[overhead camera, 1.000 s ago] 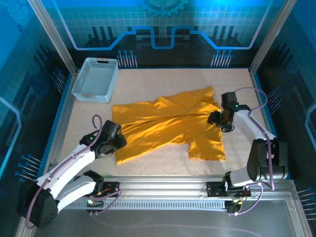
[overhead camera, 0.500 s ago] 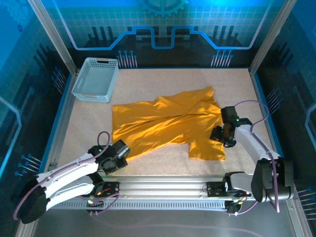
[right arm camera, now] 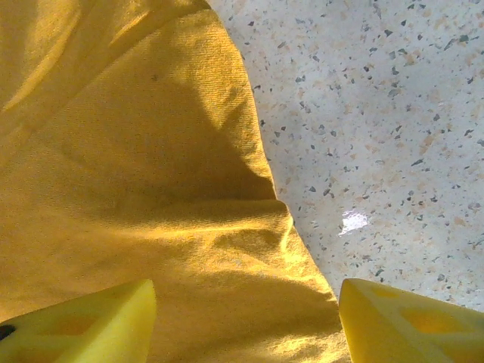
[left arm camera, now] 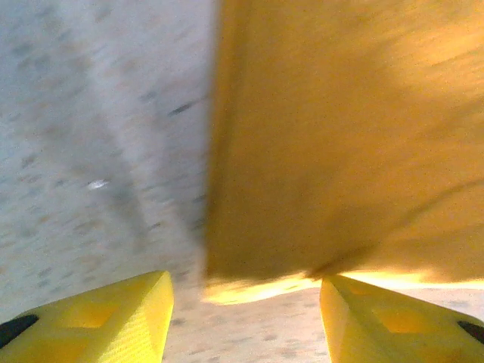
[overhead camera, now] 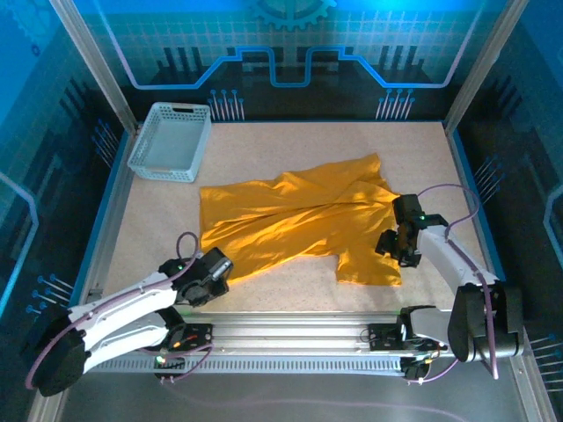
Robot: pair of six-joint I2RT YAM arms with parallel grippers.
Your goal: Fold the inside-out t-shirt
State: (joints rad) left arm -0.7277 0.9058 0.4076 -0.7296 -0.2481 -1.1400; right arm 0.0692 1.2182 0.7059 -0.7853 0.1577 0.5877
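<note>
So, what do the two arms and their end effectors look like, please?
The left arm and right arm are white shells with black joints, each trailed by a looping purple cable. The left end effector and right end effector carry chunky yellow wedge-shaped fingers.
</note>
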